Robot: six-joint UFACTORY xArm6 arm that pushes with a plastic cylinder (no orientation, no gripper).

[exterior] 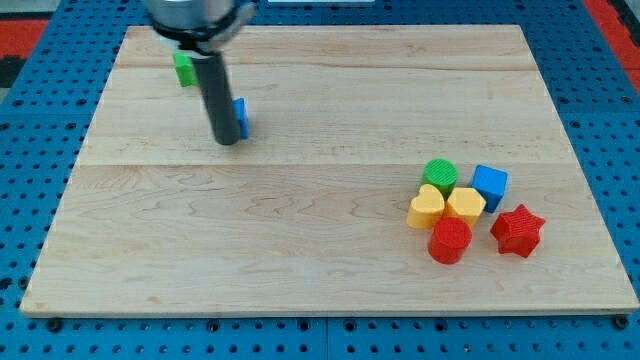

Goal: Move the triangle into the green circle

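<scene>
My tip (227, 141) rests on the wooden board at the view's upper left. A blue block (241, 117), likely the triangle, sits just to the right of the rod, touching or nearly touching it and partly hidden by it. The green circle (439, 174) stands far off at the view's right, at the top of a cluster of blocks. A second green block (184, 68) lies at the upper left, partly hidden behind the rod.
Around the green circle are a blue cube (490, 185), two yellow blocks (426, 208) (465, 203), a red round block (449, 241) and a red star (517, 230). The wooden board (300, 240) lies on a blue pegboard.
</scene>
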